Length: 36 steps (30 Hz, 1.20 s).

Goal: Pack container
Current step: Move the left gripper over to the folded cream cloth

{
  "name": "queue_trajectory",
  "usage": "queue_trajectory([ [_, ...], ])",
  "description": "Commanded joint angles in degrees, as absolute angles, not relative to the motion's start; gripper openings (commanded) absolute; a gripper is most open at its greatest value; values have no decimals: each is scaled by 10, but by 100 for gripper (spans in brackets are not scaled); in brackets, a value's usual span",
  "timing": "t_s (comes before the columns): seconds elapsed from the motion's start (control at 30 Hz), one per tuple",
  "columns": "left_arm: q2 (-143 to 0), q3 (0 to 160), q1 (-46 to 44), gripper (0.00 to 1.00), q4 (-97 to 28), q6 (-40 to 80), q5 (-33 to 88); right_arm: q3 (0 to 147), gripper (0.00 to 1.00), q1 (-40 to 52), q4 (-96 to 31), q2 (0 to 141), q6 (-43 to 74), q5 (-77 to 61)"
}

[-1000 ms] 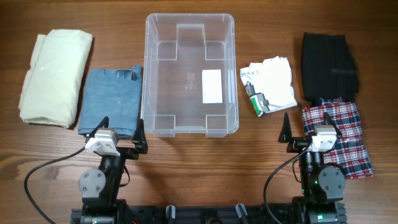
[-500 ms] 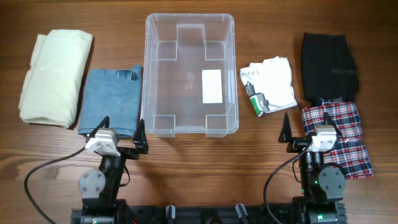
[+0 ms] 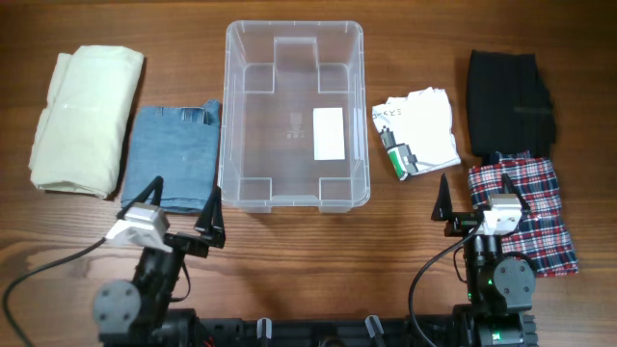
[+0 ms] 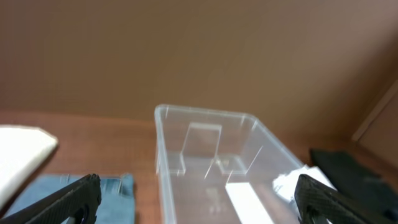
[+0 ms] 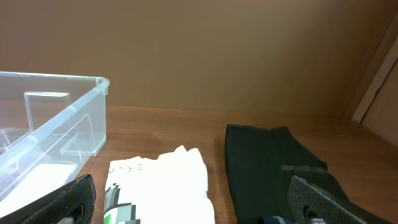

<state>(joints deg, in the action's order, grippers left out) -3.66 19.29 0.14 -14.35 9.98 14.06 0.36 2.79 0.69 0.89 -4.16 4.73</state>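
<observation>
Far left: a folded cream cloth [image 3: 85, 120] lies flat on the wooden table [image 3: 289, 260]. Just beside it on the right is a folded piece of blue denim [image 3: 174, 154], whose right edge runs up against the container's left wall.

The left gripper [image 3: 188, 188] hangs over the near edge of the denim. Its jaws are spread wide and grasp nothing. One finger stands above the denim's near-left corner, the other by the container's near-left corner. In the left wrist view both dark fingertips sit in the bottom corners, with the bin framed between them.

Centre: the container [image 3: 295, 25] stands upright and open-topped at mid-table, between the denim and a white bundle. It is clear plastic with a thick rim and moulded ridges in the base. A white label [image 3: 328, 133] sits right of centre on the base.

Right of the bin, apart from it by a narrow strip of wood, is a crumpled white garment [image 3: 424, 125]. It has handwriting on its far-left corner and a small green-and-black item [image 3: 400, 154] at its near-left edge.

Far right: a folded black garment [image 3: 511, 96]. A red plaid cloth [image 3: 535, 188] touches its near end.

The right gripper [image 3: 479, 193] hangs over the plaid's near-left part — jaws fully apart, holding nothing. Its wrist view shows the white and black garments between the fingertips.
</observation>
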Motion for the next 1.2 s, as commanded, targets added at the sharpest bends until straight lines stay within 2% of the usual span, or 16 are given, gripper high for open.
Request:
queue_trajectory([
  [0.0, -106, 294, 5, 100, -175, 109, 145, 3, 100, 26, 10, 6, -37, 51],
  [0.13, -212, 409, 5, 100, -243, 105, 146, 3, 100, 26, 10, 6, -37, 51],
  [0.37, -425, 685, 5, 100, -434, -4, 135, 3, 100, 26, 10, 6, -36, 51],
  [0.5, -491, 798, 5, 100, -464, -15, 76, 3, 100, 26, 10, 6, -37, 51],
  [0.97, -491, 814, 5, 100, -480, -15, 17, 3, 100, 26, 10, 6, -37, 51],
  [1.17, -520, 814, 17, 100, -483, 39, -141, 3, 100, 26, 10, 6, -37, 51],
])
